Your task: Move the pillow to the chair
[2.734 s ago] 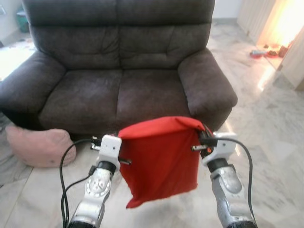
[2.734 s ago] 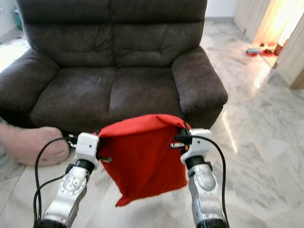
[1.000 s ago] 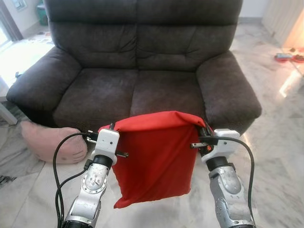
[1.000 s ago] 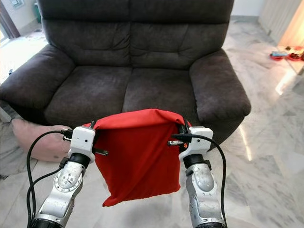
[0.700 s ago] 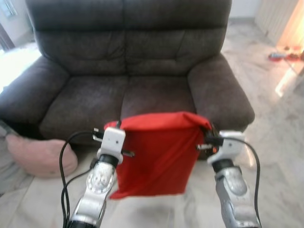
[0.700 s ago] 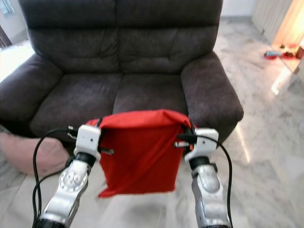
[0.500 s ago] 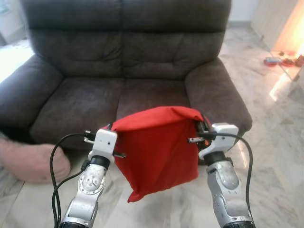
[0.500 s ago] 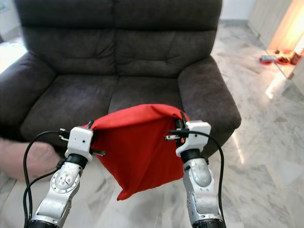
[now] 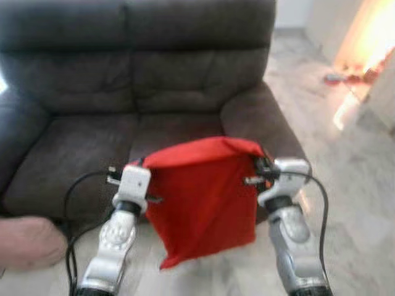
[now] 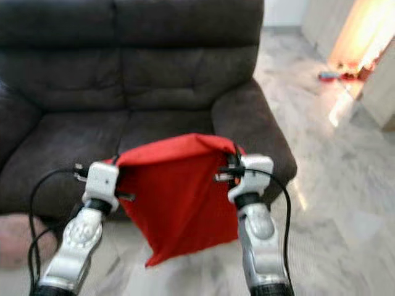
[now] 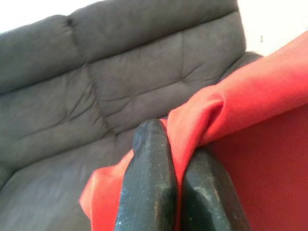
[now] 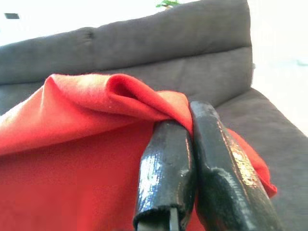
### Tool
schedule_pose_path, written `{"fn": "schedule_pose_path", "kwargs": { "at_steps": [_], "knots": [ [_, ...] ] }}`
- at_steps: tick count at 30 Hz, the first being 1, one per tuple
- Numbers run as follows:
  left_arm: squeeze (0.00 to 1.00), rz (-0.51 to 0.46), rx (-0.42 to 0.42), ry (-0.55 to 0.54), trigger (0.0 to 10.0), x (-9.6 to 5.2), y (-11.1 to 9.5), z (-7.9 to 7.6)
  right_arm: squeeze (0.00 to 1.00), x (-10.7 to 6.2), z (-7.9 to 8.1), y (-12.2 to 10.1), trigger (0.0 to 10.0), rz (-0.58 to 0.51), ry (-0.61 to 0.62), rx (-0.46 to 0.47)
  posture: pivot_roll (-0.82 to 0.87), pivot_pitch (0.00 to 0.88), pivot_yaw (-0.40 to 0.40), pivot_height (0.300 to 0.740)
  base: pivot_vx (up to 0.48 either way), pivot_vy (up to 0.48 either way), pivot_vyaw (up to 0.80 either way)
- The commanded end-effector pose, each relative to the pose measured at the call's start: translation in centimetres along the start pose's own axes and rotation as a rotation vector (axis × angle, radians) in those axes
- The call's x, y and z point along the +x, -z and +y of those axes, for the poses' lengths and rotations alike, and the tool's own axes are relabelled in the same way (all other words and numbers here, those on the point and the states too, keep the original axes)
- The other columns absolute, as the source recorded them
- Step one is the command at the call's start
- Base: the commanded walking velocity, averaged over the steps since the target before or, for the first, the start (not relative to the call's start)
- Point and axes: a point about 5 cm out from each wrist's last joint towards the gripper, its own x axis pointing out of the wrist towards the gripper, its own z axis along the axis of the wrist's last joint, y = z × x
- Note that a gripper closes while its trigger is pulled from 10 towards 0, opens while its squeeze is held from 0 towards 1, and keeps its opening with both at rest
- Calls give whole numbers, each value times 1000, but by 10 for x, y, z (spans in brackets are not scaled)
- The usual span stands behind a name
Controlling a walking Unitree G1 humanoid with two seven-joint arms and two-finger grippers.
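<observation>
**Red pillow carried to the front of the dark sofa**

Since half a second ago the head views have swung so that the sofa's left armrest has slid partly out of the picture and the pink cushion [image 9: 28,242] on the floor now sits at the lower left edge; the picture is also softer with motion blur. Both arms remain raised in front of the robot with the cloth stretched between them, much as before.

The red pillow [image 9: 207,197] hangs limp like an empty cover, its top edge pulled taut between the two grippers and its lower corner drooping toward the marble floor [image 9: 358,185]. It is off the ground, in front of the dark brown sofa [image 9: 154,86], level with the seat cushions' front edge.

The left gripper [image 11: 175,185] has its two black fingers pressed together on a fold at one top corner of the pillow. The right gripper [image 12: 192,159] is likewise clamped on the other top corner, red fabric bunched over its fingertips.

Bright light spills across the floor at the far right, where small objects [image 10: 338,75] lie, too blurred to identify.
</observation>
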Motion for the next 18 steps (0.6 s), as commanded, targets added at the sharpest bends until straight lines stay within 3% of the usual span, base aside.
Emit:
{"fn": "schedule_pose_path", "kwargs": {
  "at_steps": [1,11,18],
  "knots": [
    [0,-103,3,-39,10000,7,-21,7,0,3,-9,-19,10000,-84,25,-26,-8,66,19,740,424,0,0],
    [0,-174,17,-52,10000,11,-43,13,0,10,-3,-35,10000,-140,4,-29,-9,64,19,740,423,0,0],
    [0,-328,63,-83,10000,21,-93,30,0,29,9,-96,10000,-341,-40,-26,-2,61,18,740,424,0,0]
  ]
}}
